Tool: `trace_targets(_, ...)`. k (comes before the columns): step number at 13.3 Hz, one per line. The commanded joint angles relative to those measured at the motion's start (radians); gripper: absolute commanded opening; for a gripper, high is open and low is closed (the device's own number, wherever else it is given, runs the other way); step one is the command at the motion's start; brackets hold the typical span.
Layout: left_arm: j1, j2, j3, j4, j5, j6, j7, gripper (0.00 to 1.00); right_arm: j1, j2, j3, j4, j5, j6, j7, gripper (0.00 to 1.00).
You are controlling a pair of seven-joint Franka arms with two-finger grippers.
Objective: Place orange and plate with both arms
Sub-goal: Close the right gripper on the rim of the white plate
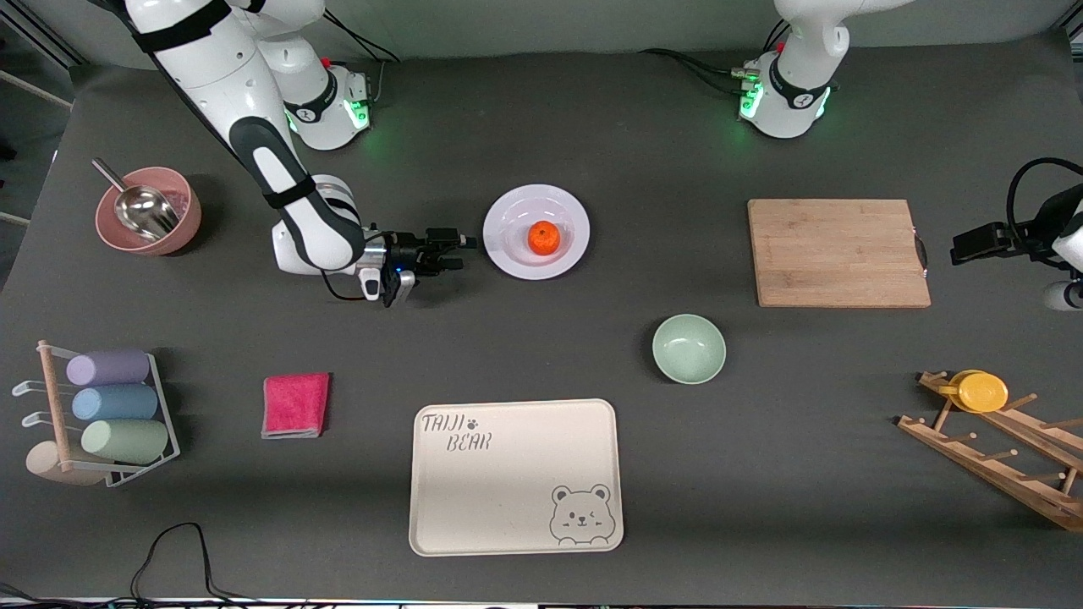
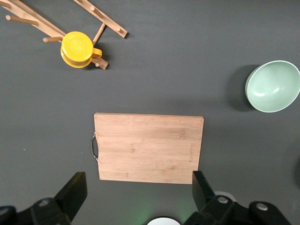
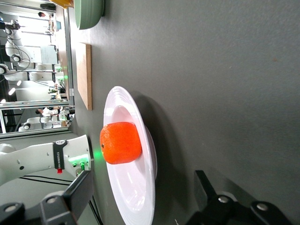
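The orange (image 1: 544, 238) lies in the middle of the white plate (image 1: 506, 216) on the dark table. My right gripper (image 1: 464, 252) is open and lies low and level beside the plate's rim, toward the right arm's end. In the right wrist view the plate's rim (image 3: 118, 100) lies just ahead of the open fingers of the right gripper (image 3: 143, 190), with the orange (image 3: 121, 142) past it. My left gripper (image 1: 960, 248) is open and empty, high over the left arm's end of the table; in the left wrist view it (image 2: 138, 187) hangs by the edge of the cutting board (image 2: 149, 147).
A wooden cutting board (image 1: 838, 252), a pale green bowl (image 1: 689, 348) and a cream bear tray (image 1: 515, 476) lie around the plate. A pink bowl with a metal scoop (image 1: 148, 211), a pink cloth (image 1: 294, 405), a cup rack (image 1: 110, 406) and a wooden rack with a yellow cup (image 1: 981, 392) stand at the table's ends.
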Motion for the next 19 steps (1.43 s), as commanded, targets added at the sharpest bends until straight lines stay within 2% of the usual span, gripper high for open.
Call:
trace_targets(1,-0.012,-0.008,0.004,-0.01,0.005,0.012,-0.008,1.0,0.002,0.007,0.043,-0.002,0.082,0.038,-0.033,0.95)
trace_targets(5,-0.01,-0.01,0.007,-0.002,0.022,0.01,-0.011,1.0,0.005,0.015,0.108,-0.002,0.146,0.098,-0.056,0.93)
trace_targets(11,-0.015,-0.027,0.002,0.031,0.031,-0.045,-0.023,1.0,0.008,0.056,0.141,-0.01,0.244,0.122,-0.163,0.87)
trace_targets(13,-0.021,-0.03,0.0,0.036,0.031,-0.066,-0.02,1.0,0.008,0.057,0.145,-0.016,0.255,0.13,-0.193,0.73)
trace_targets(14,-0.022,-0.028,0.002,0.042,0.028,-0.068,-0.008,1.0,0.008,0.056,0.146,-0.017,0.255,0.138,-0.193,0.56)
trace_targets(15,-0.025,-0.021,0.0,0.035,0.027,-0.072,-0.005,1.0,0.011,0.056,0.152,-0.016,0.255,0.139,-0.193,0.35)
trace_targets(17,-0.044,-0.013,-0.01,0.027,0.028,-0.075,-0.023,1.0,0.013,0.056,0.152,-0.016,0.257,0.139,-0.193,0.06)
trace_targets(18,-0.058,-0.013,-0.01,0.027,0.03,-0.089,-0.023,1.0,0.013,0.056,0.152,-0.016,0.257,0.141,-0.191,0.0)
trace_targets(19,-0.073,-0.01,-0.01,0.027,0.033,-0.1,-0.023,1.0,0.011,0.056,0.152,-0.016,0.257,0.139,-0.191,0.0)
